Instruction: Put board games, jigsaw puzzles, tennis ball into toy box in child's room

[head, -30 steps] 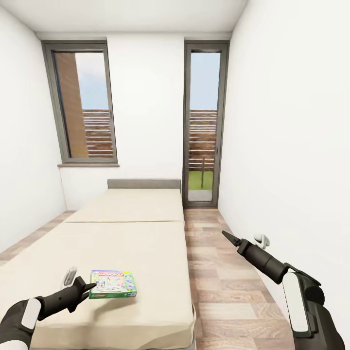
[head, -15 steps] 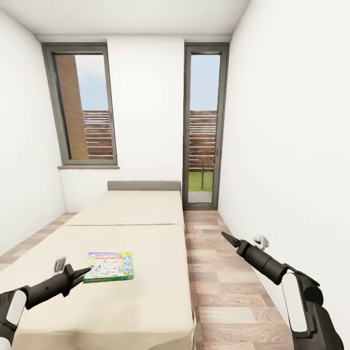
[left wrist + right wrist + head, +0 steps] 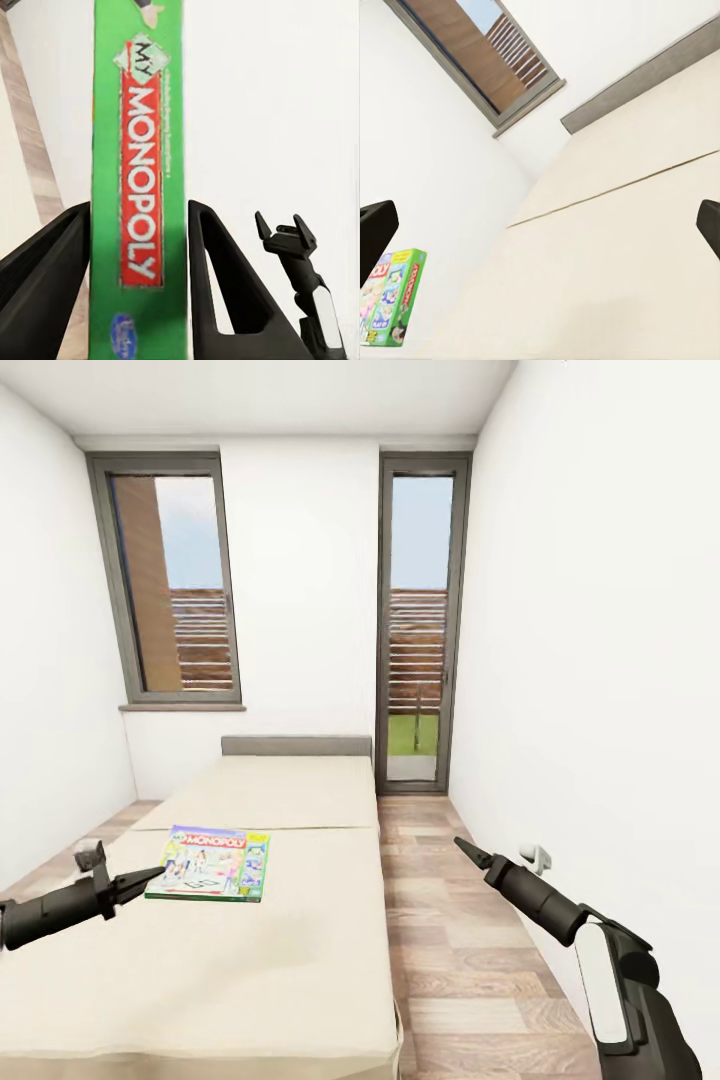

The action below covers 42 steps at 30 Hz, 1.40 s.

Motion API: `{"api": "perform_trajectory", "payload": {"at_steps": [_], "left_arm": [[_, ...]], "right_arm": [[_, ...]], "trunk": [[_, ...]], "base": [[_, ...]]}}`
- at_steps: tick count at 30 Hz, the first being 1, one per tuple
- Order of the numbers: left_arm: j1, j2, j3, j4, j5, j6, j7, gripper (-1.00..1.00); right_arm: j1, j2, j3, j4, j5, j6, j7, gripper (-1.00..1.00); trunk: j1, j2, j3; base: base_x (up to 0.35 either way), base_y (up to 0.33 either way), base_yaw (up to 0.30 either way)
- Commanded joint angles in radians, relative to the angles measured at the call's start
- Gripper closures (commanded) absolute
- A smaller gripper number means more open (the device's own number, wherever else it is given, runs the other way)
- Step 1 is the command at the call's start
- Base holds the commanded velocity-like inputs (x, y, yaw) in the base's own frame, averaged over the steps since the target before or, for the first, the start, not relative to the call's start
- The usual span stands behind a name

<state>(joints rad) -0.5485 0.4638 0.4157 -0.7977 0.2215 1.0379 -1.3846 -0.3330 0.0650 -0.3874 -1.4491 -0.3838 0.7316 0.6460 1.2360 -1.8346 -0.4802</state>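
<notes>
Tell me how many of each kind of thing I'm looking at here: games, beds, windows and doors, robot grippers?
Board games: 1, the Monopoly box
Beds: 1, the bed
Windows: 1, the window
Glass doors: 1, the glass door
Grippers: 2, the left gripper and the right gripper
Total: 6

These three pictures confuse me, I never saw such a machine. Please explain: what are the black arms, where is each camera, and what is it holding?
It is a simulated robot with two arms. The wide picture comes from a camera on its head; the other two come from cameras near each gripper. The left gripper is closed on the edge of a green-and-white Monopoly board game, held above the beige bed. The left wrist picture shows the box's green side between two black fingers. The right gripper holds nothing and sits over the wooden floor.
</notes>
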Motion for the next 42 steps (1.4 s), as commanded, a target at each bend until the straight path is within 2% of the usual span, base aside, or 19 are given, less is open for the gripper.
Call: {"api": "perform_trajectory", "payload": {"at_steps": [1, 6, 10, 12, 19, 24, 27, 32, 42], "left_arm": [[-0.001, 0.014, -0.015, 0.000, 0.000, 0.009, -0.031, 1.00], [-0.001, 0.039, -0.065, 0.000, -0.001, 0.006, -0.110, 1.00], [-0.001, 0.042, -0.083, 0.000, 0.000, 0.004, -0.123, 1.00], [-0.001, 0.042, -0.106, 0.000, 0.000, 0.004, -0.126, 1.00], [-0.001, 0.040, -0.114, 0.000, -0.001, 0.004, -0.124, 1.00], [-0.001, 0.038, -0.121, 0.001, -0.001, 0.004, -0.123, 1.00], [-0.001, 0.039, -0.126, 0.001, -0.002, 0.004, -0.123, 1.00], [-0.001, 0.039, -0.127, 0.002, -0.002, 0.004, -0.123, 1.00], [-0.001, 0.038, -0.125, 0.003, -0.003, 0.004, -0.121, 1.00]], "right_arm": [[-0.001, 0.001, 0.008, 0.001, -0.003, 0.005, 0.003, -1.00], [-0.001, 0.001, 0.044, 0.002, -0.006, -0.023, 0.003, -1.00], [-0.001, 0.000, 0.066, 0.001, -0.005, -0.033, 0.003, -1.00], [-0.001, 0.000, 0.074, 0.001, -0.004, -0.035, 0.003, -1.00], [-0.001, 0.000, 0.079, 0.001, 0.001, -0.035, 0.004, -1.00], [-0.001, 0.000, 0.116, 0.001, 0.003, -0.027, -0.005, -1.00], [-0.001, 0.001, 0.128, 0.001, 0.002, -0.019, -0.038, -1.00], [-0.001, -0.002, 0.134, 0.002, -0.006, -0.002, -0.079, -1.00], [-0.001, -0.002, 0.135, 0.000, -0.007, -0.011, -0.079, -1.00]], "trunk": [[-0.004, 0.007, 0.002], [-0.023, 0.042, 0.018], [-0.039, 0.070, 0.030], [-0.046, 0.084, 0.036], [-0.073, 0.133, 0.058], [-0.092, 0.168, 0.074], [-0.104, 0.189, 0.083], [-0.123, 0.224, 0.099], [-0.161, 0.294, 0.130]], "base": [[0.000, 0.000, 0.000], [0.000, 0.000, 0.000], [0.000, 0.000, 0.000], [0.000, 0.000, 0.000], [0.000, 0.000, 0.000], [0.000, 0.000, 0.000], [0.000, 0.000, 0.000], [0.000, 0.000, 0.000], [0.000, 0.000, 0.000]]}}
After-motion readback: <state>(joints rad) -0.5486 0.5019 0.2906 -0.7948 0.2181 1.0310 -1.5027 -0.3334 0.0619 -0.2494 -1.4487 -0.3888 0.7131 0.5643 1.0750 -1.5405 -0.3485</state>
